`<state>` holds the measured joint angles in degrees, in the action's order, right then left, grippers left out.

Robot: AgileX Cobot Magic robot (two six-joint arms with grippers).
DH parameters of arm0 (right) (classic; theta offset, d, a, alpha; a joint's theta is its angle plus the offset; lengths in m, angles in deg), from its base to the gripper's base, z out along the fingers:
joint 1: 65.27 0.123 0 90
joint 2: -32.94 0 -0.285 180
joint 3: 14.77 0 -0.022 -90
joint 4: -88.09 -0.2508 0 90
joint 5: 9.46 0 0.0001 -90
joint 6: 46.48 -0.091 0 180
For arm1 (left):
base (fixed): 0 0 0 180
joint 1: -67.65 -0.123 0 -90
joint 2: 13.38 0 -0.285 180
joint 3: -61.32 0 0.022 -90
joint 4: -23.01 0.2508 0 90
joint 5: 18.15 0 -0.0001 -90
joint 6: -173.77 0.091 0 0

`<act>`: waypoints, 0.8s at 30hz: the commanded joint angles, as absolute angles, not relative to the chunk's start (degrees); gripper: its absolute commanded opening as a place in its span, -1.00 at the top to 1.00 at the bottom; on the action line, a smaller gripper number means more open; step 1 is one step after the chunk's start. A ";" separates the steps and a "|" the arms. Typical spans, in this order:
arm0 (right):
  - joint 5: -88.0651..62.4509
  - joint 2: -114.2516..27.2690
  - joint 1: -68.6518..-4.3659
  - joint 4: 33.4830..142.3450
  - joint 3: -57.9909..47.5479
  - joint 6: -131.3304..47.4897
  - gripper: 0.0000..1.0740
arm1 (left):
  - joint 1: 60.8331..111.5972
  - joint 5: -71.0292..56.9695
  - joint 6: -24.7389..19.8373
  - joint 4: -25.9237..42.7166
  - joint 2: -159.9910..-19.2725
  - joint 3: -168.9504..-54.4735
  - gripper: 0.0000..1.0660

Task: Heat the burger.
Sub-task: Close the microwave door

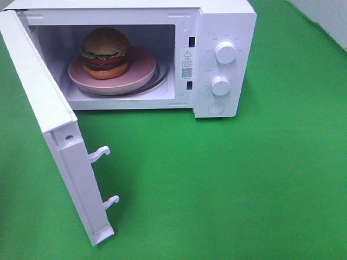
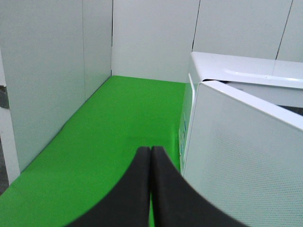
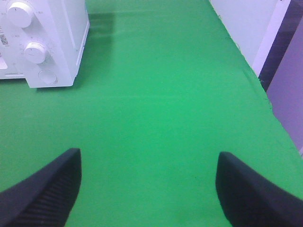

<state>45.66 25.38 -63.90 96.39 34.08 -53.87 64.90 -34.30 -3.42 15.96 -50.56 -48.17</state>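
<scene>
Sitting on one round pink plate inside the boxy white microwave, one burger shows a glossy domed bun, lettuce, tomato and dark patty, apart from both pairs of jaws. One door stands wide open, with two hooked latches on its edge. Two round knobs and one button lie ahead of the right gripper. Its jaws are spread, with only flat green cloth between them. The left gripper is clenched on nothing, and the door's dotted, perhaps perforated, face is just beside it.

Burger upright, inside open microwave
</scene>
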 commanded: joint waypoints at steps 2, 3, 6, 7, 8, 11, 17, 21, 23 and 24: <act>45.55 26.98 -64.13 96.68 34.14 -54.04 -0.40 | 64.96 -41.24 -4.28 15.73 -58.81 -48.00 1.00; 45.55 26.98 -64.13 96.68 34.14 -54.04 -0.40 | 64.96 -44.27 -6.23 17.16 -62.87 -48.00 1.00; 45.55 26.98 -64.13 96.68 34.14 -54.04 -0.40 | 64.96 -47.48 -8.24 20.89 -66.83 -48.00 1.00; 45.55 26.98 -64.13 96.68 34.14 -54.04 -0.40 | 64.96 -51.55 -11.50 26.04 -70.78 -48.00 1.00; 45.55 26.98 -64.13 96.68 34.14 -54.04 -0.40 | 64.96 -51.55 -11.50 26.04 -70.78 -48.00 1.00; 45.55 26.98 -64.13 96.68 34.14 -54.04 -0.40 | 64.96 -56.65 -18.61 34.52 -75.31 -48.00 1.00; 45.55 26.98 -64.13 96.68 34.14 -54.04 -0.40 | 64.96 -63.70 -22.39 42.54 -84.07 -49.55 1.00; 45.55 26.98 -64.13 96.68 34.14 -54.04 -0.40 | 64.96 -66.16 -22.39 47.30 -89.46 -51.95 1.00; 45.55 26.98 -64.13 96.68 34.14 -54.04 -0.40 | 65.07 -67.48 -22.45 49.88 -92.15 -53.21 1.00; 45.55 26.98 -64.13 96.68 34.14 -54.04 -0.40 | 65.07 -69.37 -23.02 51.54 -94.44 -53.96 1.00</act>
